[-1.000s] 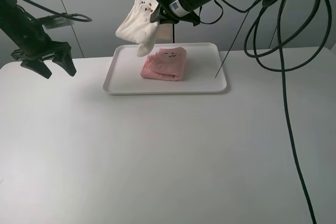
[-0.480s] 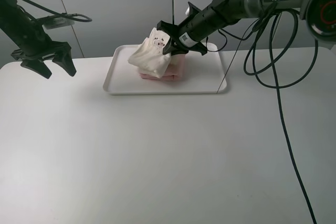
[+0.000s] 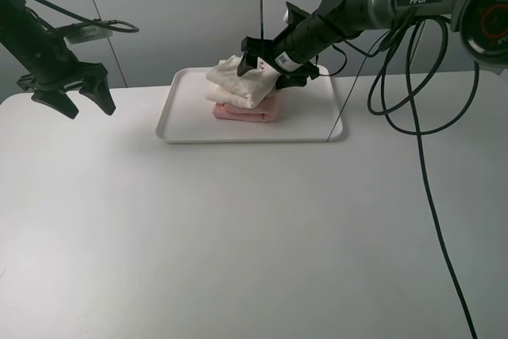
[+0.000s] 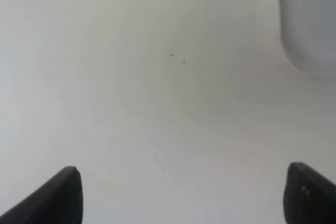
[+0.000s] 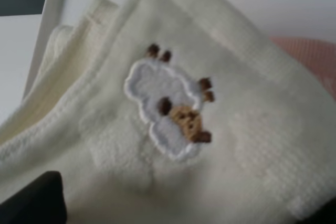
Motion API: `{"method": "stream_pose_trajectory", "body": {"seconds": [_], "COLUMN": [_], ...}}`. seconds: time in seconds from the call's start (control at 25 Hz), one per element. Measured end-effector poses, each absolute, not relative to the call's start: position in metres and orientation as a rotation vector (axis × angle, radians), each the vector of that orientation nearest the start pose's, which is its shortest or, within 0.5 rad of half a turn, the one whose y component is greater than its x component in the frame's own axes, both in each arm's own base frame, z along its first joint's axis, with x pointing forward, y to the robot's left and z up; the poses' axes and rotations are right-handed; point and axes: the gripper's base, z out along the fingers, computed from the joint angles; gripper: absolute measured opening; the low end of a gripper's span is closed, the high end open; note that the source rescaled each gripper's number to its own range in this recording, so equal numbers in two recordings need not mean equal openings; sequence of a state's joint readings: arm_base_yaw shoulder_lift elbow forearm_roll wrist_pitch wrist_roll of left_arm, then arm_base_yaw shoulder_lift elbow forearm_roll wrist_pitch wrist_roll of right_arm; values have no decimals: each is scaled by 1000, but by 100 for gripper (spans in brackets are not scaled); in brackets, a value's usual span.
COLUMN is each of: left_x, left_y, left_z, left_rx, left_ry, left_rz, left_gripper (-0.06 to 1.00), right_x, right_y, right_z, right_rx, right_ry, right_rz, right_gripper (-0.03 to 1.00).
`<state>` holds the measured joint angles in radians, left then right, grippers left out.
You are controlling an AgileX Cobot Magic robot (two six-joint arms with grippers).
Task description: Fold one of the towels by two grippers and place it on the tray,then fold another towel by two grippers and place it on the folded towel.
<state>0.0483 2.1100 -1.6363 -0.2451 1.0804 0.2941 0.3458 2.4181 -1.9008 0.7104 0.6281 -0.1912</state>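
Cream towel (image 3: 236, 82) sits on the pink towel (image 3: 248, 111) in the tray (image 3: 176, 113).
Right gripper (image 3: 263, 63) spread, gripping nothing, at the cream towel's top; left gripper (image 3: 73, 98), well left of the tray, open and empty.

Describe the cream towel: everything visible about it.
The cream towel is soft, ribbed terry cloth, folded into a thick stack with layered edges showing. An embroidered white-and-brown animal patch sits on its top face. It lies on the pink towel in the tray, slightly askew. The right tool is at its far edge.
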Motion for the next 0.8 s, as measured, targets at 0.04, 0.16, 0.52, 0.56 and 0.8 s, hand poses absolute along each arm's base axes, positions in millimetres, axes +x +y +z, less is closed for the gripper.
{"method": "stream_pose_trajectory", "body": {"seconds": [0.04,0.16,0.52,0.56,0.8], "left_x": [429,429,416,410,332], "left_y": [1,1,3,4,18], "left_z": [183,183,207,209,213], "left_rx": [211,210,220,213,97], "left_ry": [2980,2979,2880,2865,2776], "left_rz": [-302,-303,-259,-253,-183], "left_gripper": [98,98,98,98,98], "right_x": [480,477,454,449,378], "right_y": [210,206,179,175,138], "right_z": [129,143,243,247,241], "right_rx": [-101,-209,-395,-405,-358], "right_ry": [2596,2602,2541,2551,2577], "right_rz": [782,697,372,331,182], "right_gripper": [98,100,100,100,100]}}
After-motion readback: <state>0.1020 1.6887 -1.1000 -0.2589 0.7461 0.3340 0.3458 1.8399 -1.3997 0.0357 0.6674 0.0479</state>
